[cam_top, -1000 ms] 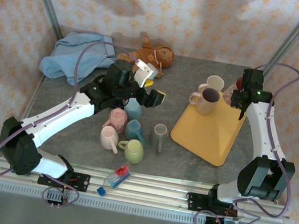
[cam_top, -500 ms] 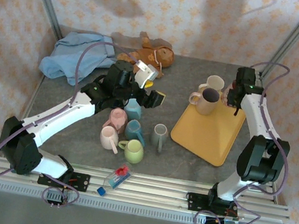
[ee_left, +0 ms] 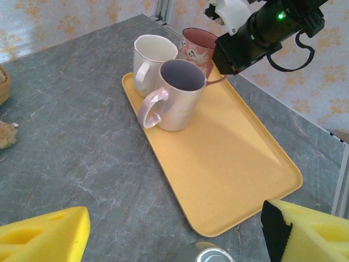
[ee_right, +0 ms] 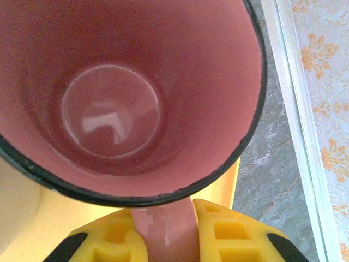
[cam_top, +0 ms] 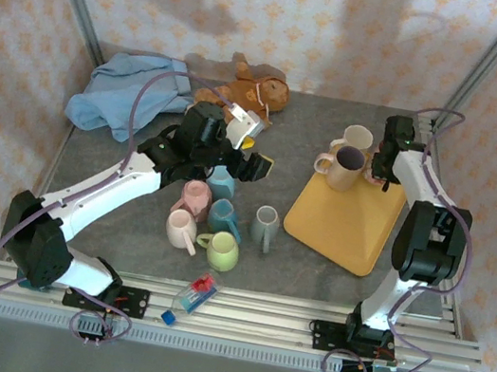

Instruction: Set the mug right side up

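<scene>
Clamping the handle of the pink mug (ee_right: pixel 109 109), the right gripper (ee_right: pixel 163 234) is holding it mouth-up at the far right corner of the yellow tray (ee_left: pixel 229 164), just to the right of the cream mug (ee_left: pixel 150 54) and the lilac mug (ee_left: pixel 177 93) that are standing on that tray. The left gripper (cam_top: pixel 249 153) is hovering left of the tray, jaws standing wide apart and gripping nothing, above a cluster of mugs (cam_top: pixel 209 218) sitting on the table (cam_top: pixel 310 274).
</scene>
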Motion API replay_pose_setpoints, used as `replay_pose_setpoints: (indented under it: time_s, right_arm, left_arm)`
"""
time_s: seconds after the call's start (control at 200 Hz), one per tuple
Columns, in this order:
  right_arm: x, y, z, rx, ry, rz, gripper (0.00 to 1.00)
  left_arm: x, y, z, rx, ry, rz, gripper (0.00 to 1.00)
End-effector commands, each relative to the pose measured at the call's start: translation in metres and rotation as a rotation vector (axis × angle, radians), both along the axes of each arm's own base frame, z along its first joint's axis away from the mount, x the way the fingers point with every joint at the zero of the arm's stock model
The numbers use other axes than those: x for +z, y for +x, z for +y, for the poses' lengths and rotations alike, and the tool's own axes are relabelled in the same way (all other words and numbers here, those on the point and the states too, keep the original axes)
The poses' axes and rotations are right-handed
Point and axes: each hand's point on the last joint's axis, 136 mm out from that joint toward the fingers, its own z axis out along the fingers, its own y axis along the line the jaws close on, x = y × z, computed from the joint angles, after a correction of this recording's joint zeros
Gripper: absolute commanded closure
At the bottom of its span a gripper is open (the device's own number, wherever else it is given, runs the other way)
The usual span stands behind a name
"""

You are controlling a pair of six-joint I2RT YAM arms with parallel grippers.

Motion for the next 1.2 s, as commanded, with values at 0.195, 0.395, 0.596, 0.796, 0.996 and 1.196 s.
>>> replay_pose_setpoints:
  time_s: [0.195,0.395,0.596,0.796,0.996,1.196]
  right_arm:
    - [0.030,0.033,-0.005,-0.013,-0.024,-0.141,0.98]
    - [0.022,0.035,0.005,0.019,-0.015,-0.130,0.88]
    - [0.017,0.035,0.010,0.023,0.001,-0.121,0.75]
    - [0.014,0.032,0.013,0.015,0.020,-0.117,0.56]
    - [0.032,0.020,0.012,-0.016,0.031,-0.156,0.52]
    - [0.071,-0.018,0.010,-0.083,0.066,-0.248,0.48]
  left_arm:
    - [-0.007,0.002,-0.001,-0.013,0.018,0.002,0.18]
    - [-0.008,0.001,0.000,-0.012,0.016,0.007,0.19]
    - [-0.006,-0.001,0.002,-0.005,0.015,0.000,0.19]
    - [-0.006,-0.005,0.007,0.012,0.012,-0.002,0.19]
    - [-0.007,-0.007,0.017,0.051,0.044,0.000,0.19]
    - [-0.008,-0.015,0.023,0.111,0.102,0.020,0.19]
